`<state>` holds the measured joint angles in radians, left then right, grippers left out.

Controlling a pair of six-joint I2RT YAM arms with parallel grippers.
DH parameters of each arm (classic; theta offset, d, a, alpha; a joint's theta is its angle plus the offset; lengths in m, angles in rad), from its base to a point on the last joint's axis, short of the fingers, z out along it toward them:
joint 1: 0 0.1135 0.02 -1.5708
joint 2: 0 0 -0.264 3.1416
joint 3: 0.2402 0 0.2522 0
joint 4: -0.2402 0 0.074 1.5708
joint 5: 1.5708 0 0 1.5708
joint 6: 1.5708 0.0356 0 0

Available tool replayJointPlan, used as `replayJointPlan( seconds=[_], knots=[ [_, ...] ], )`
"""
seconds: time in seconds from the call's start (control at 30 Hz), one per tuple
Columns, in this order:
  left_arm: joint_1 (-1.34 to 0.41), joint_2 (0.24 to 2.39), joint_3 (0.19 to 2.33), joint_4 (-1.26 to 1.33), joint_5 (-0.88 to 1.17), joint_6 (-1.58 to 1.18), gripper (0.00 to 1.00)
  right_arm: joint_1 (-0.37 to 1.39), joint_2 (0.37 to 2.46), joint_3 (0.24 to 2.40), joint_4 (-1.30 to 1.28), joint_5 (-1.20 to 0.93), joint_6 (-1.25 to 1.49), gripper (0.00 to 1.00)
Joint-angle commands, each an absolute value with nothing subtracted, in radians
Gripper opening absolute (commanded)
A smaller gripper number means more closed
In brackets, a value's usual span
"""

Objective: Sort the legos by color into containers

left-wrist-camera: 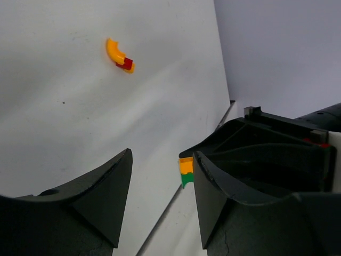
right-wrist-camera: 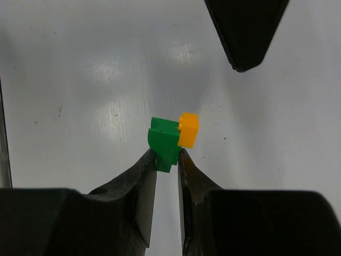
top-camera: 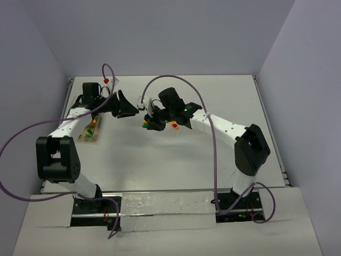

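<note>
We see the right gripper (right-wrist-camera: pixel 166 159) closed on a small green plastic brick (right-wrist-camera: pixel 163 140) with an orange-yellow brick (right-wrist-camera: pixel 188 129) stuck to its upper right side. The two black fingers pinch the green part from both sides, just below the centre of the right wrist frame, over the white table top (right-wrist-camera: pixel 80 80). A black fingertip of the other arm pokes in at the upper right of that frame.

The left gripper (left-wrist-camera: pixel 160 186) is open. Its two black fingers stand apart at the bottom of the left wrist frame, with bare table showing between them. The green and orange pair peeks out at the right edge of that gap. In the upper left of the same frame a curved orange-yellow piece (left-wrist-camera: pixel 114 50) lies on the table with a small red brick (left-wrist-camera: pixel 127 63) attached to it.

In the overhead frame the two grippers meet near the upper centre. The clear shallow plastic trays with a tan base (top-camera: pixel 89 132) lie at the left, beside the left arm, with a few coloured bits inside, too small to tell apart.
</note>
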<state>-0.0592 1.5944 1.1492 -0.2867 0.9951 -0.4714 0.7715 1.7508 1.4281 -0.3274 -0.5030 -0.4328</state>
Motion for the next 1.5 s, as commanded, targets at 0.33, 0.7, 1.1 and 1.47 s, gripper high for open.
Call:
replayJointPlan(
  seconds=[0.33, 0.7, 1.1, 1.47],
  knots=[
    [-0.179, 1.597, 1.238, -0.500, 0.978, -0.330, 0.57, 0.776, 1.726, 1.529, -0.465, -0.563, -0.647, 0.00],
    [-0.218, 1.574, 1.224, -0.504, 0.964, -0.307, 0.45, 0.790, 1.723, 1.525, -0.494, -0.529, -0.683, 0.00],
    [-0.218, 1.583, 1.220, -0.483, 1.015, -0.344, 0.13, 0.804, 1.710, 1.494, -0.427, -0.420, -0.659, 0.00],
    [-0.178, 1.548, 1.263, -0.422, 0.787, -0.329, 0.00, 0.818, 1.687, 1.479, -0.489, -0.511, -0.704, 0.00]
  ],
)
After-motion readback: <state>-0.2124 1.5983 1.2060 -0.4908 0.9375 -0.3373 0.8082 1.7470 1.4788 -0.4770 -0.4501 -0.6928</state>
